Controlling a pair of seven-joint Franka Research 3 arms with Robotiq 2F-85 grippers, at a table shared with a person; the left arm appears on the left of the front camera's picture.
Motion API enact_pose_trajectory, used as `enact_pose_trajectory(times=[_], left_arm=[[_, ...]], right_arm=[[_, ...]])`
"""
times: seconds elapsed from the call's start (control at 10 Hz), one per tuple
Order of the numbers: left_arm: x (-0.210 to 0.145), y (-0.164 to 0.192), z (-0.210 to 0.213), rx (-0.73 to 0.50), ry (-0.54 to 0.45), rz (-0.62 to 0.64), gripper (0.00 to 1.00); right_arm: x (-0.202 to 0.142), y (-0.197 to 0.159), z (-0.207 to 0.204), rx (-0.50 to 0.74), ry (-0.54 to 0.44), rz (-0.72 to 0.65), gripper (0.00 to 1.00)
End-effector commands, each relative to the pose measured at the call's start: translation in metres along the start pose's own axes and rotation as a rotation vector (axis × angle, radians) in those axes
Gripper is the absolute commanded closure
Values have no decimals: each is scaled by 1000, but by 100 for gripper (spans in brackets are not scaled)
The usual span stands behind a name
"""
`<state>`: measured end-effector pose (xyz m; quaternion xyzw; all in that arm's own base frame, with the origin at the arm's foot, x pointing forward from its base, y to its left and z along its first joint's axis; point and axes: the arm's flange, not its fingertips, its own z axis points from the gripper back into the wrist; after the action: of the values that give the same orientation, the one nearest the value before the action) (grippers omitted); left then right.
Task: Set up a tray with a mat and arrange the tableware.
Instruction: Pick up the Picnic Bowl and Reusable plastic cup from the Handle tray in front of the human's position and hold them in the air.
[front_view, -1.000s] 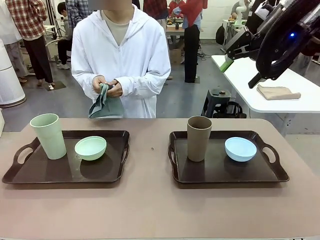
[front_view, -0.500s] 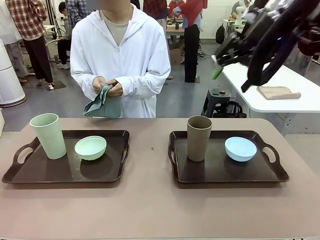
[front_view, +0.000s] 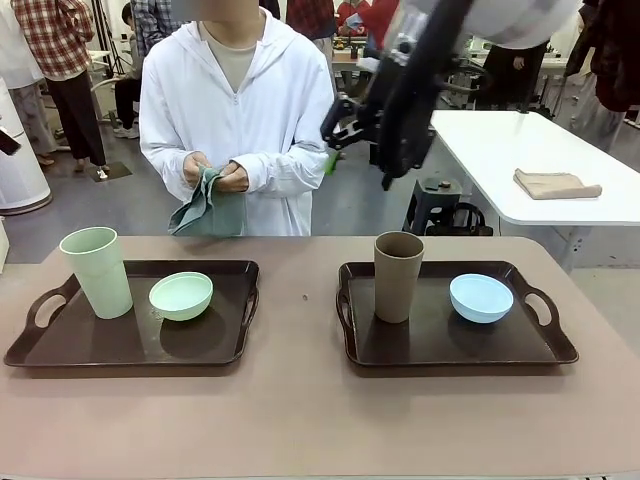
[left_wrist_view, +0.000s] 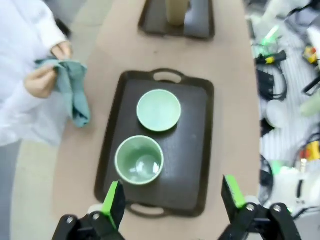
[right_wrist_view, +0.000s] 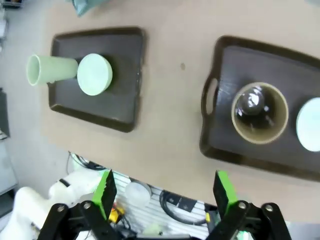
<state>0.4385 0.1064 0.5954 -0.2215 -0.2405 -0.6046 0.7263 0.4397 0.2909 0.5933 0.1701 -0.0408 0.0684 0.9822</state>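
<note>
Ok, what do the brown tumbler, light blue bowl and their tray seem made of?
Tall brown handleless tumbler: probably matte plastic; dull, even colour, thin rim.
Small round light blue bowl: same matte plastic look, soft sheen.
Dark brown rectangular tray: likely moulded plastic, slight sheen; raised rim, cut-out handles.

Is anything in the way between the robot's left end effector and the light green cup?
No, nothing visible is in the way. The left end effector hangs open above the left tray, with the pale green tumbler straight in view below it. The mint green bowl sits beside the tumbler, not over it.
</note>
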Motion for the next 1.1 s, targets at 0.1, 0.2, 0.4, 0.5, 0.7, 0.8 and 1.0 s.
enact_pose_trajectory(times=[0.1,0.2,0.4,0.5,0.7,0.8,1.0], left_arm=[[-7,23,6,-118,-103,-35,0],[-15,8,1,-38,-44,-17,0],[-15,8,1,-38,-44,-17,0],[-15,8,1,-38,-44,-17,0],[-16,14,5,-58,-61,-27,0],[-44,30,2,-92,-77,-134,0],[-82,49,-10,-96,-131,-164,0]], right_arm=[[43,36,-9,0,46,26,0],[43,31,-5,32,79,86,0],[30,23,-18,5,32,29,0],[30,23,-18,5,32,29,0],[40,29,-16,18,43,44,0],[48,37,-40,-33,68,9,0],[64,73,-74,-119,87,54,0]])
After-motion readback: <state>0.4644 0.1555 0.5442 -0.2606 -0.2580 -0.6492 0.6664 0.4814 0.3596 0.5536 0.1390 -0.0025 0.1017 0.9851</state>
